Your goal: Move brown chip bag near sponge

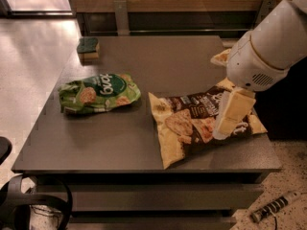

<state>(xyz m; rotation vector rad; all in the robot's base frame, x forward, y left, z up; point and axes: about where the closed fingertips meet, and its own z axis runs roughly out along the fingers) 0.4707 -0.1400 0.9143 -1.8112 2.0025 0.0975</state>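
brown chip bag (189,121): showing dark brown, tan-yellow edges, white lettering
green chip bag (98,92): showing bright green, white lettering
sponge (88,48): showing dark green over yellow
table (158,61): showing grey-brown
gripper (226,121): showing cream, hanging over the brown chip bag's right end

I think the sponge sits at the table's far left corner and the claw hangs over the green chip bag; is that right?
Not quite: the camera view shows the claw over the brown chip bag, not the green chip bag. The sponge does sit at the far left corner of the table.

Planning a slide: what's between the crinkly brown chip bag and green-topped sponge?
Camera view: bare grey tabletop, green chip bag bordering it; claw over brown bag.
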